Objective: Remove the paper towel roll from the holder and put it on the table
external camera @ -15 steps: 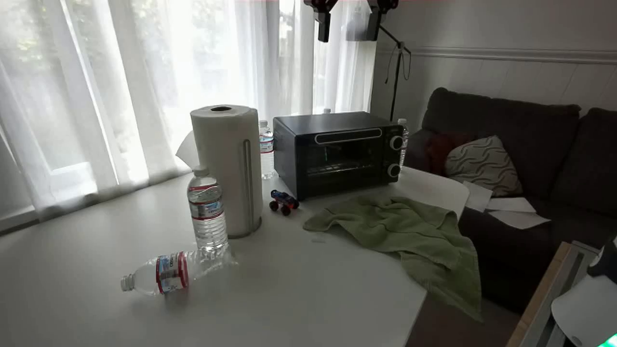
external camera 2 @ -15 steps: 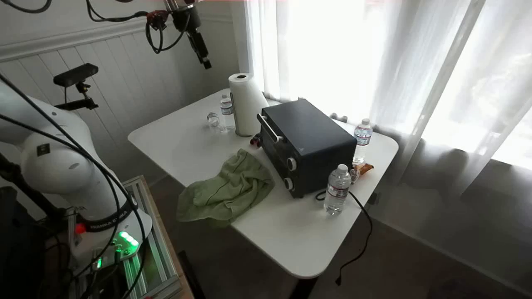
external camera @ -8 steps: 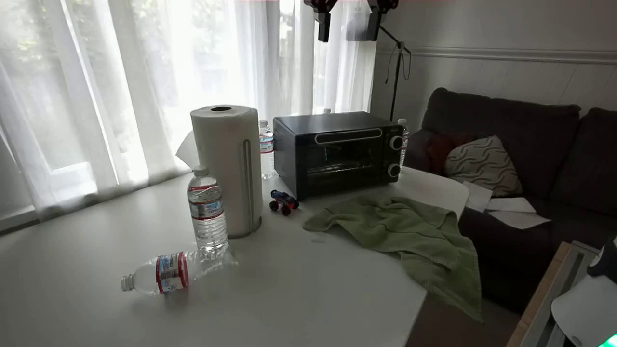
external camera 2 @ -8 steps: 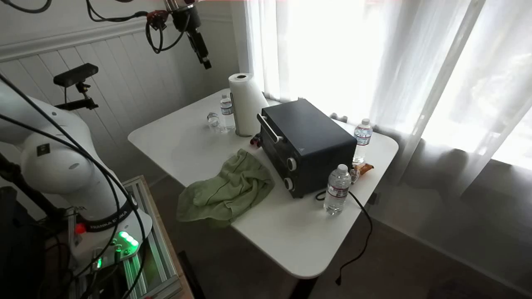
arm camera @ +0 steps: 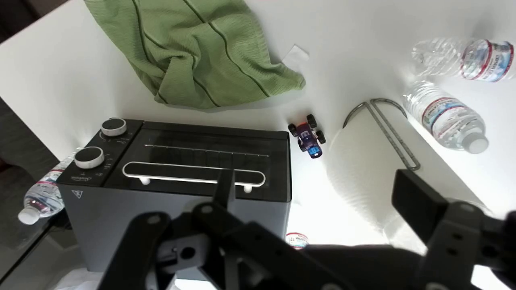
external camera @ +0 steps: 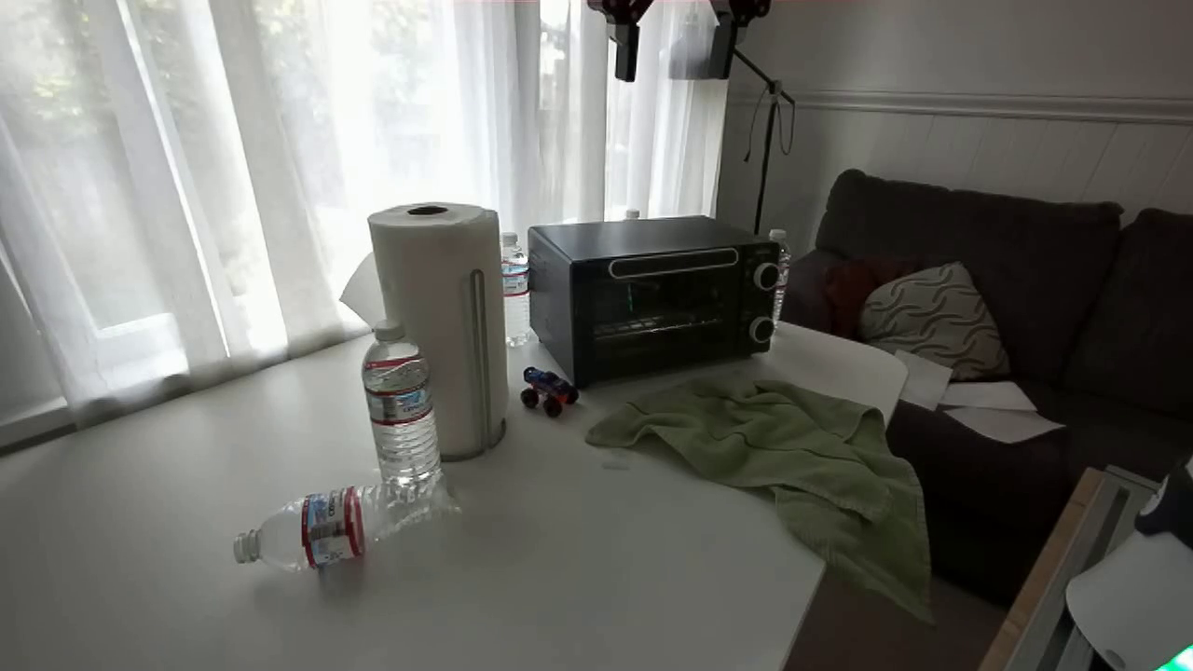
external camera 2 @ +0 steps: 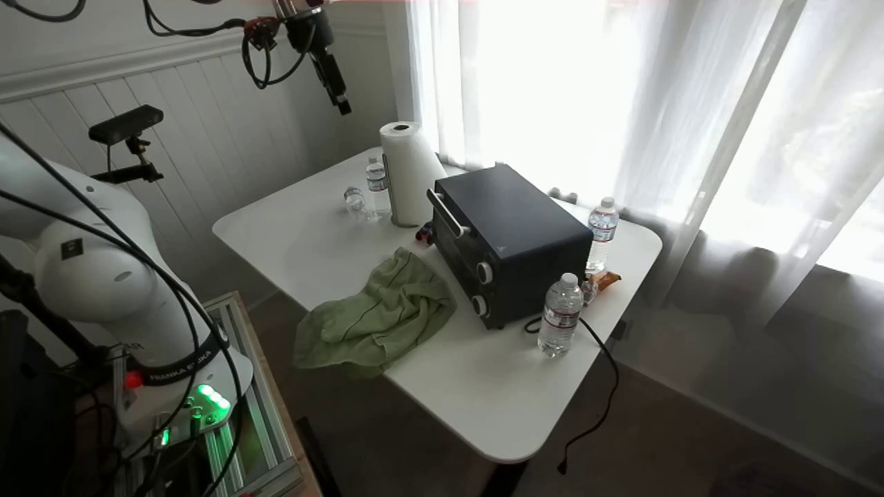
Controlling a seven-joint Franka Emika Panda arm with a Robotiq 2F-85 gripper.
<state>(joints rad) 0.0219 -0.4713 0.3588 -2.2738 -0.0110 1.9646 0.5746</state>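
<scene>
White paper towel roll (external camera: 438, 298), upright on its wire holder (arm camera: 395, 133) on the counter (external camera: 596, 578), probably light, soft and easily dented, best taken across the upper body, clear of the loose sheet (external camera: 364, 290), and drawn straight up; hand (external camera: 673, 72) above, spread wide, gripping nothing.

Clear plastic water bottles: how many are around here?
5: one bottle lies down; one stands beside the tall white paper towel roll; one between roll and boxy black toaster oven; one by the oven's knob end; one near its back corner. More may be hidden.
</scene>
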